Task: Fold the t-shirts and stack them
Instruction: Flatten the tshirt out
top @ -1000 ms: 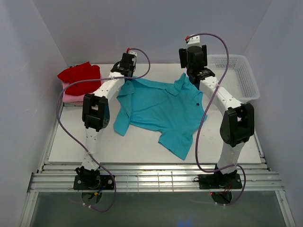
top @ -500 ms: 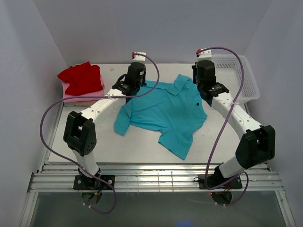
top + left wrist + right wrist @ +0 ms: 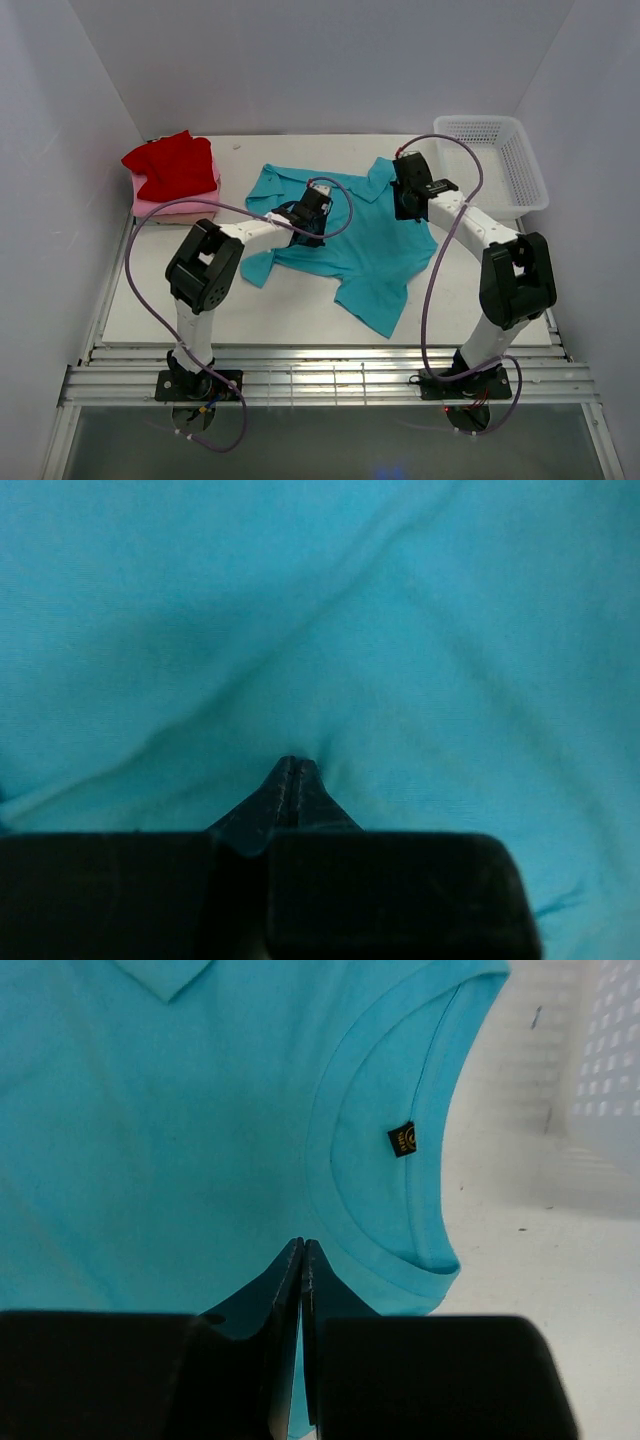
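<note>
beneath the two claws, the teal shirt (image 3: 360,250) lies spread open on the table (image 3: 200,310), its collar (image 3: 383,172) toward the far side. the left claw (image 3: 307,216) rests on the cloth toward the shirt's left side. it is clenched: in its wrist view the claw (image 3: 290,767) has its fingers pressed together, with rumpled teal shirt (image 3: 450,630) all around the tip. whether any cloth is pinched there cannot be told. the right claw (image 3: 408,200) hovers over the shirt's right side, just on the near side of the collar, its fingers also closed to a thin seam. in its wrist view the claw (image 3: 302,1247) points over the teal shirt (image 3: 150,1140). a rounded, hemmed opening curves just ahead and to its right, with a small dark label (image 3: 402,1139) inside. further right of this claw come bare table and the white mesh basket (image 3: 520,170). well to the left of the left claw, apart from the teal cloth, a red shirt (image 3: 172,163) lies on a pink shirt (image 3: 180,207).
</note>
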Controlling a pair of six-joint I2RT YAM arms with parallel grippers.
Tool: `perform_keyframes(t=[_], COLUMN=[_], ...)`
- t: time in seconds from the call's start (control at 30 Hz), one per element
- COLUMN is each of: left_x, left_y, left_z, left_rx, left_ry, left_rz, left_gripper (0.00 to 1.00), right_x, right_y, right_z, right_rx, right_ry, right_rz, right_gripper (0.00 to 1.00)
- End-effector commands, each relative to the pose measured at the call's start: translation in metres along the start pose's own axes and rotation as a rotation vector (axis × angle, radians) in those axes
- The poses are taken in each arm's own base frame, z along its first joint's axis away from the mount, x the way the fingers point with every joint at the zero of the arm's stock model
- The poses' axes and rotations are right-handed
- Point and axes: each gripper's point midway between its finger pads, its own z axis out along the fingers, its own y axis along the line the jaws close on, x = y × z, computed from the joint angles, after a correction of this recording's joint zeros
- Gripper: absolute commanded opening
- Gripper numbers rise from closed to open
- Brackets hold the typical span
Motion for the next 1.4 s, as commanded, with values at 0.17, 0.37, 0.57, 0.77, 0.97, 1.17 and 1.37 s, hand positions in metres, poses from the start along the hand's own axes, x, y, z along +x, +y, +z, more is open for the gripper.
perform_keyframes(t=[0.17, 0.37, 0.57, 0.77, 0.97, 1.17, 1.37], left_x=[0.054, 0.114, 0.17, 0.193, 0.181, 0.167, 0.117], left_y=[-0.029, -0.05, -0.057, -0.042, -0.018, -0.006, 0.011], left_z=[-0.009, -0.021, -0.037, -0.058, -0.08, -0.089, -0.134], left_rx=[0.053, 0.031, -0.019, -0.091, -0.176, -0.255, -0.288], left_ry=[0.095, 0.165, 0.225, 0.233, 0.168, 0.137, -0.084], left_rz=[-0.011, 0.01, 0.008, -0.021, -0.052, -0.053, -0.188], left_gripper=[0.0, 0.0, 0.0, 0.0, 0.0, 0.0, 0.0], right_x=[0.058, 0.099, 0.136, 0.159, 0.171, 0.169, 0.147], right_y=[0.029, 0.031, 0.02, 0.003, -0.019, -0.03, -0.034], right_z=[0.02, 0.022, 0.022, 0.011, -0.008, -0.019, -0.023], right_rx=[-0.108, -0.105, -0.033, 0.079, 0.183, 0.223, 0.233], right_ry=[0.196, 0.284, 0.337, 0.376, 0.388, 0.371, 0.303], right_rz=[0.09, 0.132, 0.139, 0.171, 0.185, 0.18, 0.182], right_gripper=[0.08, 0.08, 0.08, 0.08, 0.08, 0.08, 0.08])
